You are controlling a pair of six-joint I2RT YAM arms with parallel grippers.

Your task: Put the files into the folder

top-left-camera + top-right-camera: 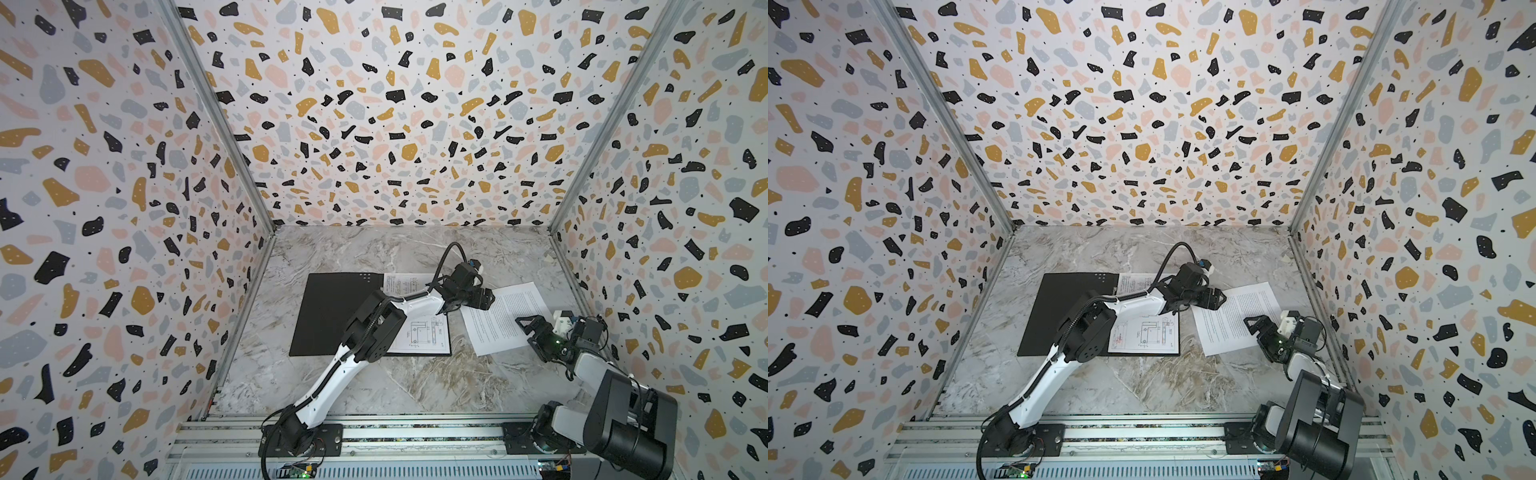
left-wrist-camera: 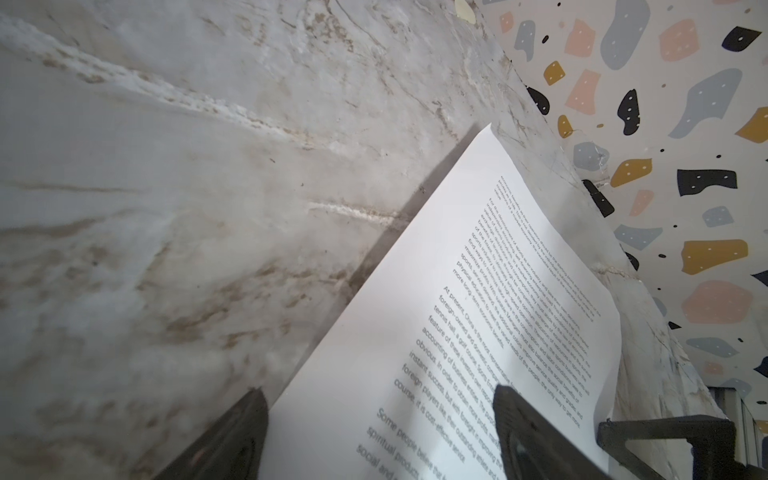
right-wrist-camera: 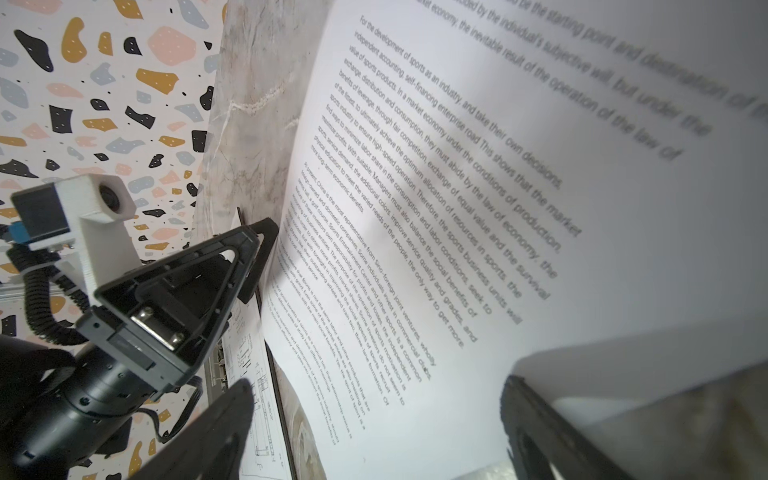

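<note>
— Folder (image 1: pixel 332 316) lies open, black side up, on the worktop (image 1: pixel 374 386); a text sheet (image 1: pixel 505 318) sits askew just beside it. What could go wrong?
— Left tool (image 2: pixel 376 390) is spread astride that sheet's edge, right tool (image 3: pixel 376 380) spread above it. A careless pinch could crease the paper; dragging it could shove the drawing sheet (image 1: pixel 428 338) off the folder's right half.
— Counts?
— One folder, two tools, two sheets countable; any third is hidden.
</note>
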